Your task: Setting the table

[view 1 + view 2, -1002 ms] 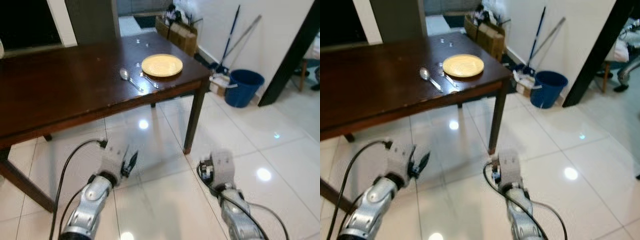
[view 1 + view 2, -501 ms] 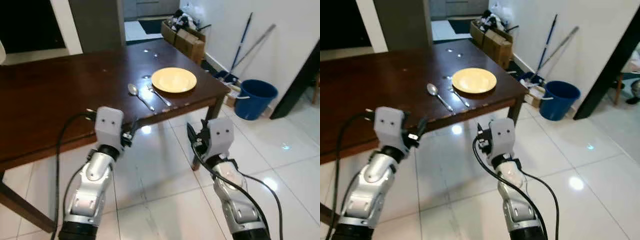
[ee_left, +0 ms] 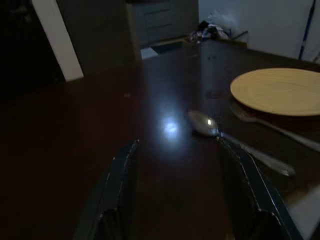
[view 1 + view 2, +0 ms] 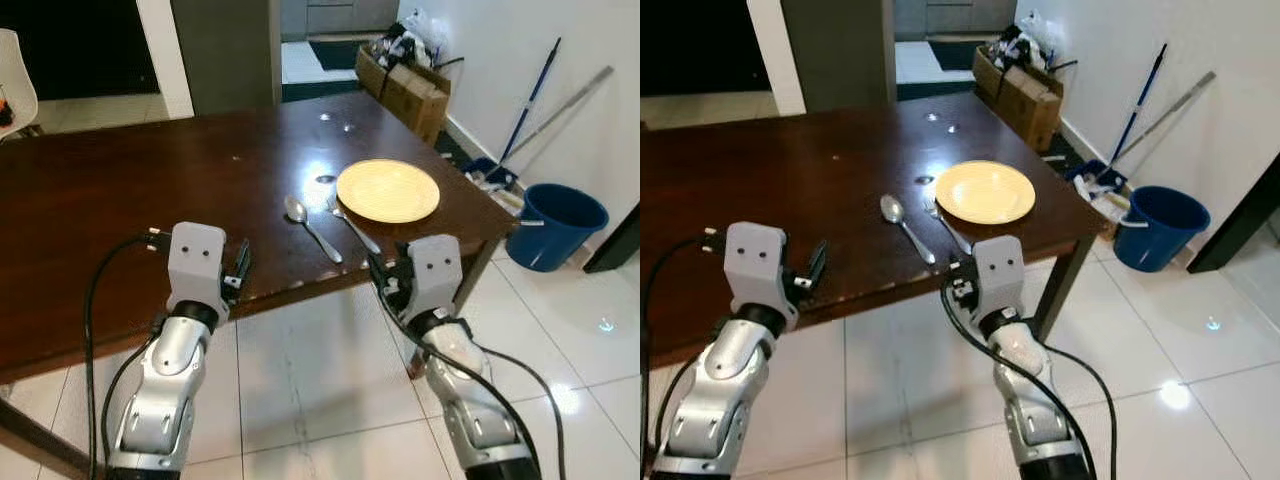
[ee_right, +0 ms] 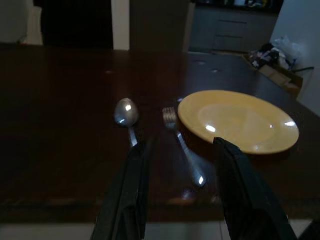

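1. On the dark wooden table (image 4: 120, 190), the left eye view shows a yellow plate (image 4: 388, 190) near the far right corner, with a fork (image 4: 352, 226) just beside its left edge and a spoon (image 4: 311, 226) a little further left, the two roughly parallel. The left gripper (image 4: 240, 270) and right gripper (image 4: 380, 280) are raised at the near table edge, both empty.

2. From the right eye view, the same layout holds: plate (image 4: 984, 192), fork (image 4: 946, 228) and spoon (image 4: 906, 226) lie close together, while a blue bucket (image 4: 1161, 226) stands on the tiled floor off the table's right end.

3. Through the left wrist view, two black fingers (image 3: 120, 190) stand spread apart with nothing between them, aimed across the table toward the spoon (image 3: 235, 142).

4. Through the right wrist view, the fingers (image 5: 131, 192) are likewise parted and empty, with the fork (image 5: 181, 145) lying between them further out and the plate (image 5: 238, 120) just beyond.

5. The step in hand looks like an approach to the cutlery. The next move probably calls for lowering one gripper over a handle and pinching it flat against the wood, which may prove slippery.
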Robot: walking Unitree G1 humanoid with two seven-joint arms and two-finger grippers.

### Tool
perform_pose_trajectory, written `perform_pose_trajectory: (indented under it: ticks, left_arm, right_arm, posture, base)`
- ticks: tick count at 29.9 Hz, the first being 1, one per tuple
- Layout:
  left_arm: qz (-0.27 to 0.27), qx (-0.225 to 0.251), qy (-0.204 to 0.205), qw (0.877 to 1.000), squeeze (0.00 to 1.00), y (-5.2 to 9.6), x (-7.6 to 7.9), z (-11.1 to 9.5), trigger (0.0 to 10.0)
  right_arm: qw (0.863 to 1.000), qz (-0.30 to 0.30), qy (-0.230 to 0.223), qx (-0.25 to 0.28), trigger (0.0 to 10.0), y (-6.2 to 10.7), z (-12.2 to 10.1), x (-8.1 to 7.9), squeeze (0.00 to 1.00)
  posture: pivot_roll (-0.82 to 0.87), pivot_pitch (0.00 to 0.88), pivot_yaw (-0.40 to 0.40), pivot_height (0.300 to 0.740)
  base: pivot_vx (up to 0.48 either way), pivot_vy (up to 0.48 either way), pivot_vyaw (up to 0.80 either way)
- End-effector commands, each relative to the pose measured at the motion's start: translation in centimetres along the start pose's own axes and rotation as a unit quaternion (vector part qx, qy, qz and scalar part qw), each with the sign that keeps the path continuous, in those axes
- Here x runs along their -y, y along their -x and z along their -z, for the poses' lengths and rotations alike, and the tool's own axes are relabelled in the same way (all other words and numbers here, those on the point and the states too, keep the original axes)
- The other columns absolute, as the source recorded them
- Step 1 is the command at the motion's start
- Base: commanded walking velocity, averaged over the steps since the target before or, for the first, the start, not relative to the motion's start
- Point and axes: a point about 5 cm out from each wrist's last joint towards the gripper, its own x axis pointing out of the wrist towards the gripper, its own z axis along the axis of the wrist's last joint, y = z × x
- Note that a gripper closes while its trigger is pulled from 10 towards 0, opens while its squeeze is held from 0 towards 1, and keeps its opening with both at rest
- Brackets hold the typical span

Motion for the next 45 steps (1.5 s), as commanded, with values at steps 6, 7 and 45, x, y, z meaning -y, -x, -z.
perform_pose_trajectory:
  ticks: [6, 7, 45]
  left_arm:
    - [-0.013, -0.022, -0.022, 0.999, 0.0, 0.3, -0.7, 0.7, 10.0]
    - [-0.013, -0.021, -0.025, 0.999, 0.0, 0.3, -0.8, 0.6, 10.0]
    - [0.094, -0.063, -0.046, 0.993, 0.0, 0.9, 0.7, 0.2, 10.0]
  right_arm:
    - [1.0, -0.016, 0.001, -0.017, 10.0, 0.3, 0.5, 0.0, 0.0]
    - [1.0, -0.018, 0.0, -0.018, 10.0, 0.3, 0.5, -0.1, 0.0]
    - [0.98, -0.105, -0.091, -0.141, 10.0, -2.8, 4.9, -2.6, 0.0]
  posture:
    - [0.0, 0.0, 0.101, 0.74]
    - [0.0, 0.0, 0.101, 0.74]
    - [0.1, 0.037, 0.11, 0.74]
  base:
    - [0.446, 0.0, 0.0]
    - [0.446, 0.0, 0.0]
    - [0.078, 0.0, 0.0]
